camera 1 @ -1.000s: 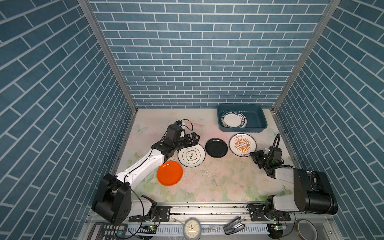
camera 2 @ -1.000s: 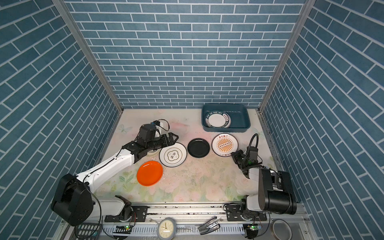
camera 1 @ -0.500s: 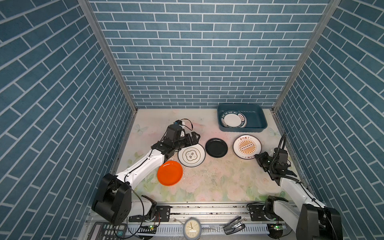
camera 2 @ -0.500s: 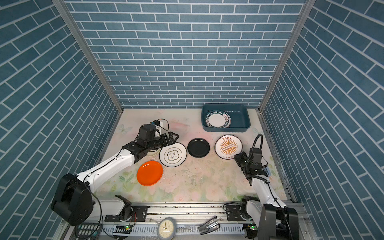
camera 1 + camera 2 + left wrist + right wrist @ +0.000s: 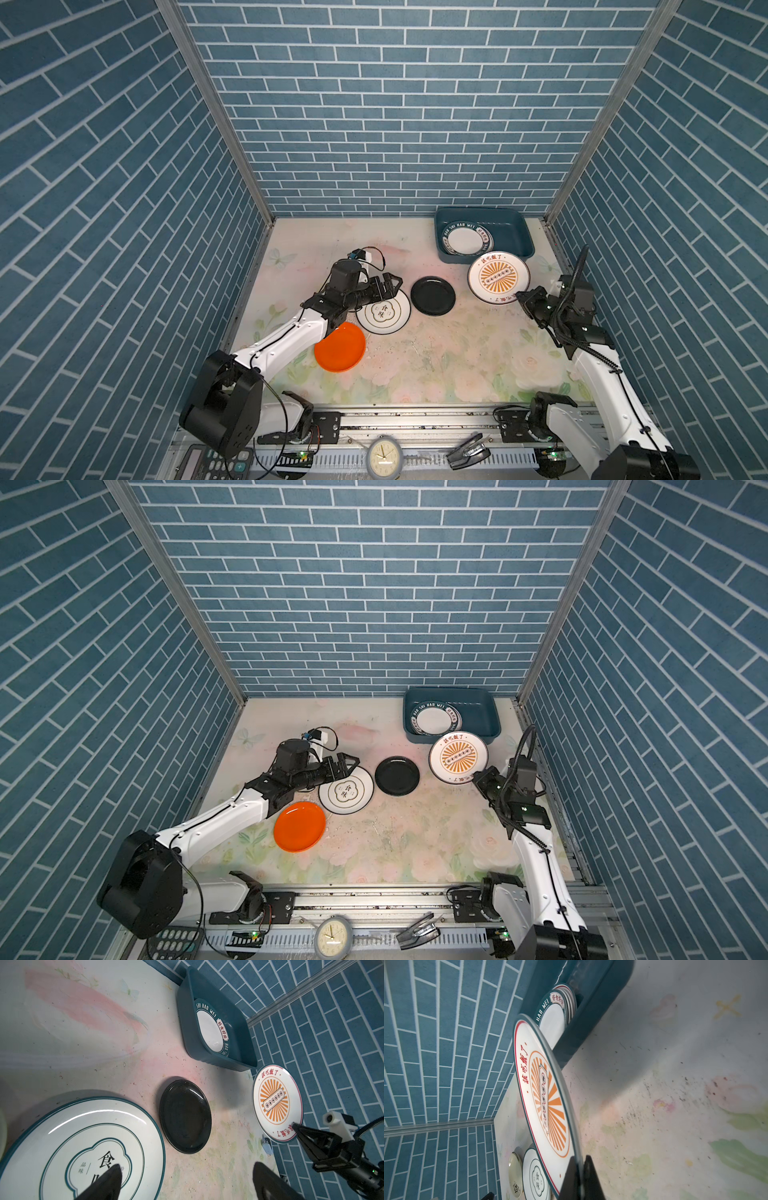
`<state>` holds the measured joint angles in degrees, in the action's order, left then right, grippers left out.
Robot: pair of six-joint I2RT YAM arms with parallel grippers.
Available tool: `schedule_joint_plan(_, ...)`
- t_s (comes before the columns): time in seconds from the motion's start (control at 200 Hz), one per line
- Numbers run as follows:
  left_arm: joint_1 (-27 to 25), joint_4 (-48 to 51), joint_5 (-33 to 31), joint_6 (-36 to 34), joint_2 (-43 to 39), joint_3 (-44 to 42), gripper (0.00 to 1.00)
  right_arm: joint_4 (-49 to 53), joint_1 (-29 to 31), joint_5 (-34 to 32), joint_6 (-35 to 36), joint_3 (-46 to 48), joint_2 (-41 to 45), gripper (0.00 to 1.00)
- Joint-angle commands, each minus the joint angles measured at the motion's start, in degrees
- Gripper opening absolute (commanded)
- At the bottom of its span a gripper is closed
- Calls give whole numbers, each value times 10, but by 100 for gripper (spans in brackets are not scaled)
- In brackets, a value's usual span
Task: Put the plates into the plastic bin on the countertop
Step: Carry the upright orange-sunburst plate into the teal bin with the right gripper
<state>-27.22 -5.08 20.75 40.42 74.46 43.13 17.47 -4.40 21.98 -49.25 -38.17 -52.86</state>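
My right gripper [image 5: 519, 296] [image 5: 579, 1165] is shut on the near rim of a white plate with an orange sunburst [image 5: 498, 277] [image 5: 544, 1095]. It holds the plate tilted above the countertop [image 5: 457, 353], just in front of the dark teal plastic bin [image 5: 524, 239] [image 5: 187, 1022]. Stacked plates with a teal lettered rim on top [image 5: 465, 239] [image 5: 209, 1032] lie in the bin. My left gripper [image 5: 392, 286] [image 5: 187, 1167] hangs open over the far edge of a white plate with a teal outline [image 5: 384, 313] [image 5: 83, 1142]. A black plate [image 5: 432, 295] and an orange plate [image 5: 340, 347] lie flat nearby.
Blue brick walls close in the left, back and right. On the front rail sit a round clock [image 5: 384, 457], a calculator [image 5: 212, 463] and a black clip [image 5: 467, 449]. A small pale dish [image 5: 515, 1174] shows beyond the white plate.
The right arm has stretched forward and risen, carrying the sunburst plate up and toward the bin's front wall. The left arm has moved only slightly.
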Motion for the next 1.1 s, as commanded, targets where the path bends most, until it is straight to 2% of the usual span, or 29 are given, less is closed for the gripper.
schedule_joint_plan(0.0, 2, -22, 11, -20, -14, -9, 100, 21, -1, 19, 39, -53, -19, 0)
schedule_joint_plan(0.385, 2, -96, 16, -31, -19, -42, 100, -16, -2, -1, 55, -183, -126, 0)
schedule_joint_plan(0.725, 3, -126, 20, -84, -10, -81, 100, -94, -1, -3, 36, -266, -280, 0)
schedule_joint_plan(1.095, 3, -183, 50, -77, 11, -96, 100, -108, 34, -2, 31, -378, -436, 0)
